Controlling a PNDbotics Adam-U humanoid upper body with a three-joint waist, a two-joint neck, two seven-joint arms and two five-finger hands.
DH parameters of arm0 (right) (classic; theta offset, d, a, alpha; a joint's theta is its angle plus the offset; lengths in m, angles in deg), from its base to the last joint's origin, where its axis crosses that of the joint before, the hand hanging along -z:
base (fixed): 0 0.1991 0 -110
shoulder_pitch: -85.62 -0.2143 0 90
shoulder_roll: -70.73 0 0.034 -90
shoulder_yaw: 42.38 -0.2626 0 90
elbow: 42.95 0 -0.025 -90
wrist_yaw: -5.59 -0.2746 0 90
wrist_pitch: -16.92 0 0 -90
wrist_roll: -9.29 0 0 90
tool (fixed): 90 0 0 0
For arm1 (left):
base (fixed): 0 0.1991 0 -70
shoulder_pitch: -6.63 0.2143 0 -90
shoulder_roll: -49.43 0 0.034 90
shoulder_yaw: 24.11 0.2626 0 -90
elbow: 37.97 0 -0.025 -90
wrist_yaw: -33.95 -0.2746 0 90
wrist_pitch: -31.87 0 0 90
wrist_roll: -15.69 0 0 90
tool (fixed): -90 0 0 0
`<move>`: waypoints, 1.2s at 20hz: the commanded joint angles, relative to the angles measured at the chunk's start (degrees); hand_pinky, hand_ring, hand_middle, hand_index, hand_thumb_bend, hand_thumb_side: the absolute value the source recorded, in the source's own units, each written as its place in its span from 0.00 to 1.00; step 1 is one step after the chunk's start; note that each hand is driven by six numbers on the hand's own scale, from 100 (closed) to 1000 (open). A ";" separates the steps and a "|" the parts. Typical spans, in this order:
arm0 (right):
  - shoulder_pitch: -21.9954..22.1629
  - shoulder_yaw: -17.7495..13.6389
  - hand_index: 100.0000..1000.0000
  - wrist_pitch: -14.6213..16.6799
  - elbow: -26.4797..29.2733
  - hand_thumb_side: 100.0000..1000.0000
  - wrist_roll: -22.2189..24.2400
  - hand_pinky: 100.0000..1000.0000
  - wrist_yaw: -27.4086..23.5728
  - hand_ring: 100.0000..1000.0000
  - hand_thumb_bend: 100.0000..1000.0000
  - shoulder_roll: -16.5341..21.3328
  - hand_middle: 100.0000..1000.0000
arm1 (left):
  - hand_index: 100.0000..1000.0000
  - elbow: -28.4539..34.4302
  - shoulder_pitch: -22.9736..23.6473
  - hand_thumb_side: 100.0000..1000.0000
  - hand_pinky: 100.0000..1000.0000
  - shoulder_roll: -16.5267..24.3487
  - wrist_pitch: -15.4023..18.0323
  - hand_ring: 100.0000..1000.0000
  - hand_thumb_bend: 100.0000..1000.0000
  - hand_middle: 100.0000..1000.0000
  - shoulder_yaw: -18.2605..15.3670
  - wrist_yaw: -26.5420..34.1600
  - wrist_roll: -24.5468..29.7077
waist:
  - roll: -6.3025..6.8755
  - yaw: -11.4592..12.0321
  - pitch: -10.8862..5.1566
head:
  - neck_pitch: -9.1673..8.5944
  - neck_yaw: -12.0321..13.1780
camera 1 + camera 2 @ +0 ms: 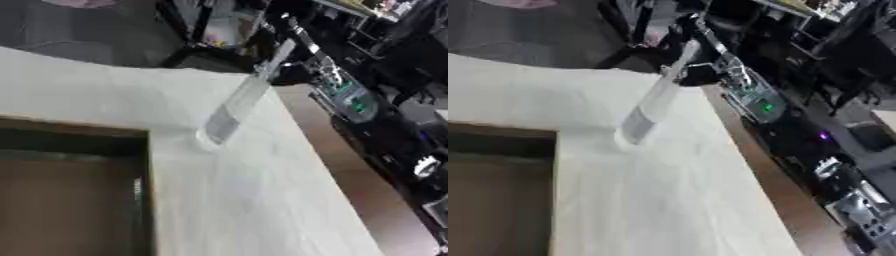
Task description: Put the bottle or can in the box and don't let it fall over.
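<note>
A clear plastic bottle with a pale label is held at its top by my right hand, its base close to the white table, near its far right corner; it looks slanted. An open brown box with a dark rim sits at the lower left, its near corner a short way from the bottle's base. My right arm, black with silver parts and a green light, runs along the table's right edge. Its hand shows as a dark blurred shape closed around the bottle's upper part. My left hand is out of view.
The table's right edge borders a brown strip. Dark equipment and furniture crowd the far side and the right. A wide stretch of white tabletop lies between the box and the right edge.
</note>
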 commanded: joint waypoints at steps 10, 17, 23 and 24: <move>-3.61 1.49 0.06 -8.16 1.08 0.00 -3.06 0.50 -2.21 0.16 0.25 3.30 0.09 | 0.83 -0.83 1.45 0.84 0.59 2.40 -1.04 0.29 0.06 0.74 0.15 1.34 0.17 | 1.02 -2.81 -5.39 | 7.17 0.09; -4.80 3.05 0.06 -10.35 2.62 0.01 -2.96 0.48 -2.56 0.15 0.25 2.90 0.09 | 0.83 -0.83 -0.22 0.82 0.59 4.85 -1.26 0.29 0.07 0.74 0.79 4.44 0.84 | 0.84 -3.56 -8.12 | 9.04 -0.03; -5.58 4.26 0.07 -12.31 4.46 0.03 -2.64 0.46 -3.65 0.15 0.26 2.35 0.09 | 0.83 -0.83 -1.34 0.81 0.59 6.07 -1.86 0.30 0.07 0.74 1.13 6.52 1.42 | 0.72 -3.94 -9.68 | 10.18 -0.46; -5.90 4.54 0.07 -12.89 4.83 0.03 -2.64 0.45 -3.80 0.15 0.26 2.28 0.09 | 0.83 -0.83 -1.47 0.81 0.59 6.32 -1.92 0.30 0.07 0.74 1.22 6.82 1.51 | 0.74 -3.98 -10.03 | 10.57 -0.80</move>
